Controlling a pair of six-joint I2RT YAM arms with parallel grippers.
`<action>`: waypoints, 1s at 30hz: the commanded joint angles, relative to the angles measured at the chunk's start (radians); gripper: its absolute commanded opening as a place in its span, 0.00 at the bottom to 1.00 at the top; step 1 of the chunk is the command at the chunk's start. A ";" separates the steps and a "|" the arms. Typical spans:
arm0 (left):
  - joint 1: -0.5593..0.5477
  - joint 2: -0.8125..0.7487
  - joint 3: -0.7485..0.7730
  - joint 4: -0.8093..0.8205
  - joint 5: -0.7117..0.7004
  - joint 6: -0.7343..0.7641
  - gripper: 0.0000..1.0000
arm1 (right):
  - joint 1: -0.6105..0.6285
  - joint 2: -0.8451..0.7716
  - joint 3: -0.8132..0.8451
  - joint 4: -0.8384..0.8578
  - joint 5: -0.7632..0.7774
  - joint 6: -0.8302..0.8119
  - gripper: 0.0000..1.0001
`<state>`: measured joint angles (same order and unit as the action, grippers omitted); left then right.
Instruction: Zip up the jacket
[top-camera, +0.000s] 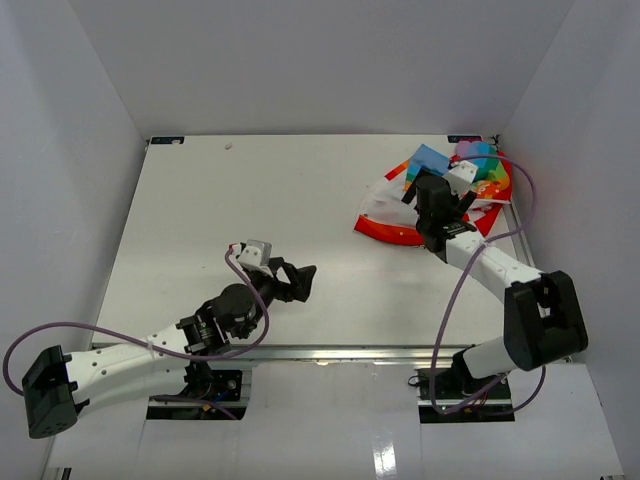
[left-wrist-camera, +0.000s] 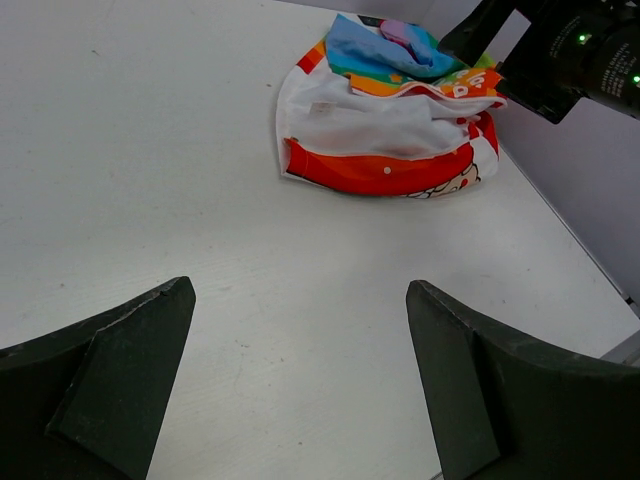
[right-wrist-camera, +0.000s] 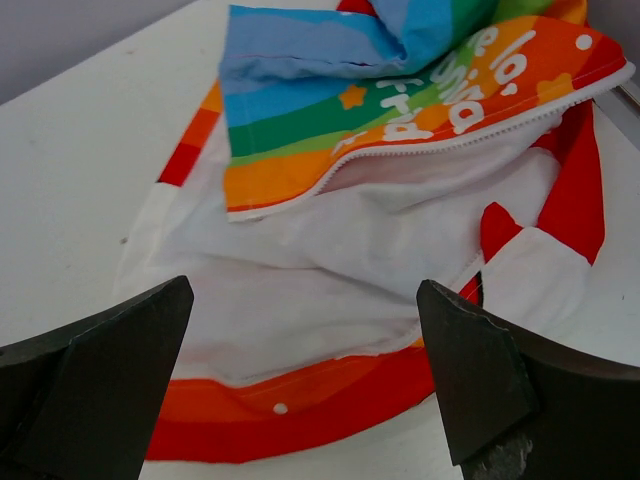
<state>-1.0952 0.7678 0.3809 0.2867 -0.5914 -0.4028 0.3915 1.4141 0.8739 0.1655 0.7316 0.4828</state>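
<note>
Hovering over the jacket (top-camera: 392, 222), which lies crumpled in the far right corner of the bench (top-camera: 250, 190), the right end effector (right-wrist-camera: 303, 300) has its fingers spread wide and holds nothing; the left end effector (left-wrist-camera: 300, 290) is likewise released, sitting toward the near edge, well apart from the cloth. We judge the step in hand to be a first grasp to sort out the heap, since no zipping can start while the front panels are folded over each other. From the right wrist we see one run of white zipper teeth (right-wrist-camera: 470, 135) along the rainbow panel's edge, but we cannot make out the slider. We would pinch a single layer only, near the red hem (right-wrist-camera: 300, 410), not the bunched middle, and draw it toward the bench's centre, where both arms can reach. Taking two layers together would drag the whole bundle without opening it — so a shallow, edge-on bite looks wiser to us.
</note>
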 joint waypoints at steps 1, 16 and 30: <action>-0.003 0.022 0.025 -0.030 -0.007 -0.016 0.98 | -0.140 0.115 0.112 -0.078 -0.048 0.165 1.00; -0.003 -0.013 0.015 -0.029 -0.005 -0.018 0.98 | -0.278 0.519 0.470 -0.271 -0.083 0.357 0.98; -0.003 0.001 0.017 -0.030 -0.003 -0.020 0.98 | -0.281 0.652 0.606 -0.278 -0.198 0.215 0.48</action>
<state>-1.0954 0.7701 0.3809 0.2616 -0.5905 -0.4194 0.1131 2.0752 1.4609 -0.1178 0.5603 0.7297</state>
